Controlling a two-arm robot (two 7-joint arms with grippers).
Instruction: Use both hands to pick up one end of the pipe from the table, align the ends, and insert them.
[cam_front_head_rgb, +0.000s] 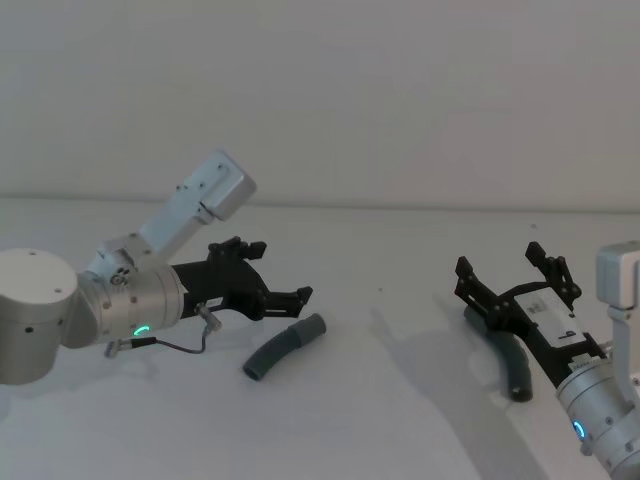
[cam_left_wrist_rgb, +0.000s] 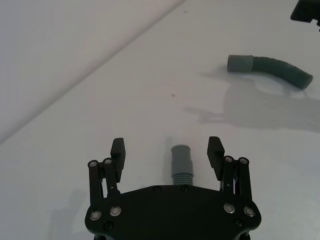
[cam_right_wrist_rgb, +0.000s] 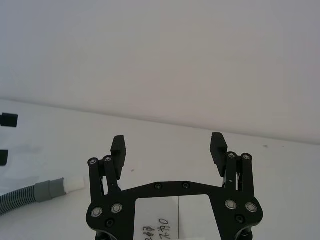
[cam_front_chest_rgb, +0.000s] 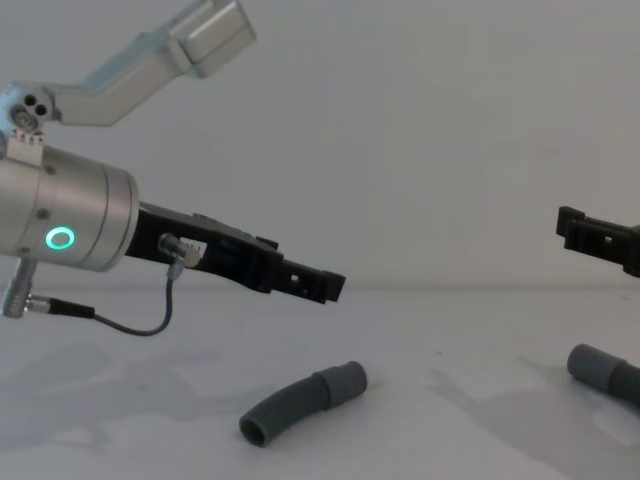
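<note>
White label (cam_right_wrist_rgb: 176, 219) on right pincer (cam_right_wrist_rgb: 168, 145): handwritten marks, partly cut off, unreadable.

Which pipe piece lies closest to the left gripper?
The middle piece, right by the open left gripper. The other piece lies far off, partly under the right gripper.

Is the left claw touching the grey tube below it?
Apart. Chest view shows the left gripper above the grey tube, a clear gap between them.

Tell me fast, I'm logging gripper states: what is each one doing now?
Left gripper: open, holding nothing, above the left pipe piece.
Right gripper: open, holding nothing, above the right pipe piece.
</note>
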